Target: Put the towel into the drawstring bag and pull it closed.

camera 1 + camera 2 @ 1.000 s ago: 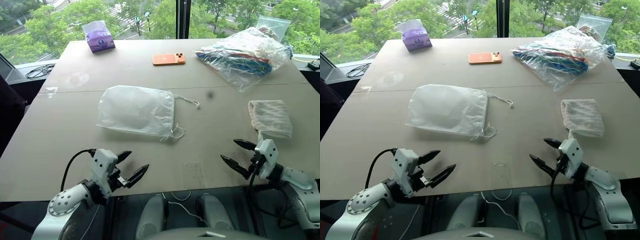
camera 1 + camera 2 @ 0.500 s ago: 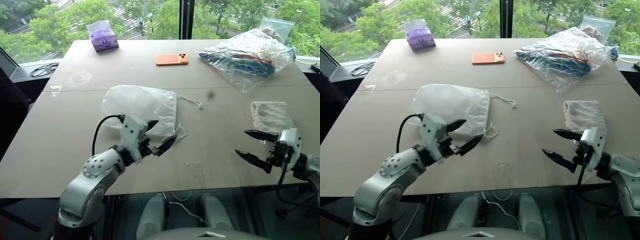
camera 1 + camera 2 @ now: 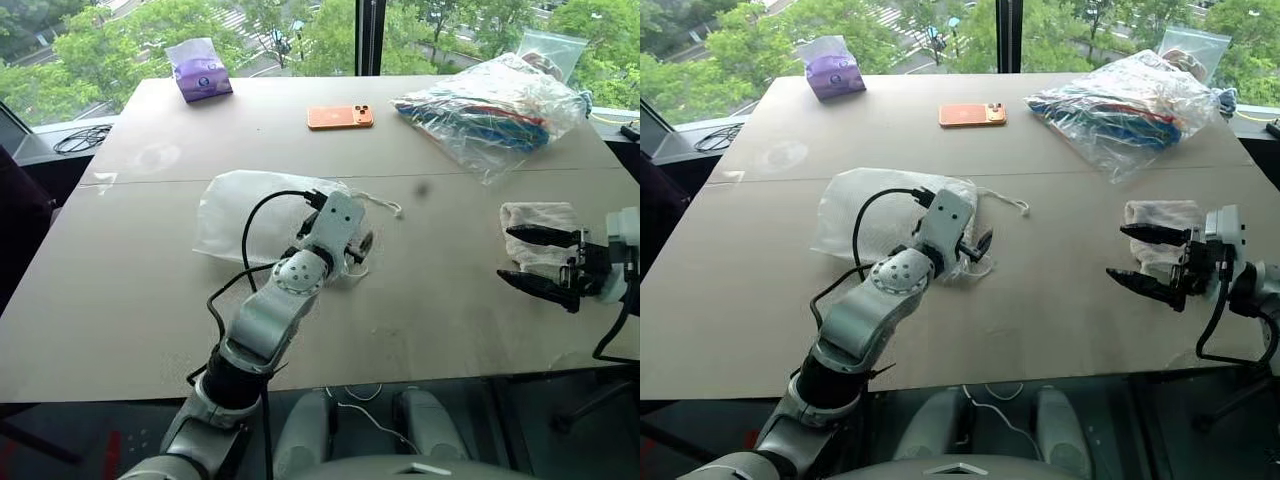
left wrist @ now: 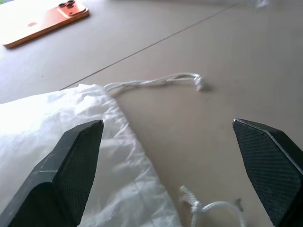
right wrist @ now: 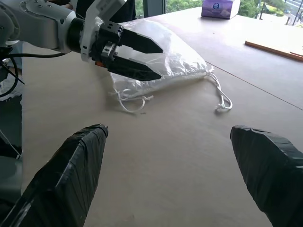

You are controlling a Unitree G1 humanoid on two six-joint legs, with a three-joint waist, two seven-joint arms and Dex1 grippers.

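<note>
Since a second ago my left arm has swung from the near table edge up over the drawstring bag (image 3: 265,212); the left gripper (image 5: 142,57) now hangs above the bag's mouth end, fingers spread wide, nothing between them. The right gripper (image 3: 540,262) has lifted and shifted outward, and now sits in front of the towel (image 3: 545,222), fingers apart, empty.

Surroundings, taking the table (image 3: 130,300) centre as the clock hub: purple tissue pack (image 3: 200,72) at 11 o'clock near the far edge, orange phone (image 3: 340,117) at 12, a large clear plastic bag (image 3: 495,105) of colourful items at 1 to 2. A black cable (image 3: 75,140) lies off the table at 10.

In the way: my own left forearm and wrist cover the bag's right portion in the head views. The right gripper's fingers overlap the towel's near edge.

Hard to read: whether the bag's mouth is open or gathered, I can't tell. The towel's far-right edge is partly cut by the gripper housing.

The bag lies flat just left of centre, long axis running 9 to 3, mouth and cords (image 4: 156,81) toward 3. One cord trails toward 2, another loops (image 4: 213,208) at the near corner. The towel sits at 3 o'clock, near the right edge.
</note>
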